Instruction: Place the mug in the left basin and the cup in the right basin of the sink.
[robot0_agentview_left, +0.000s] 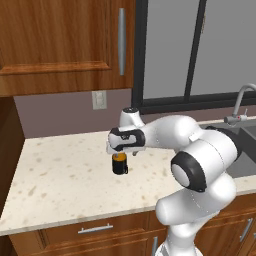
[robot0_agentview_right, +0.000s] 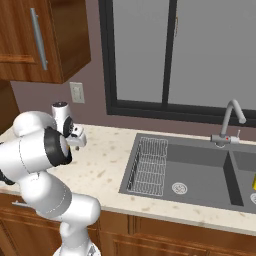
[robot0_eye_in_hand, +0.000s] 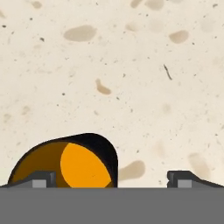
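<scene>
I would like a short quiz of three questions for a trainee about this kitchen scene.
1. True or false: the mug already stands in the left basin.
2. The gripper is: A) open B) shut on the mug
3. Fill in: the wire rack lies in the ___ basin.

Key: 1 false, it stands on the counter; 2 A; 3 left.
</scene>
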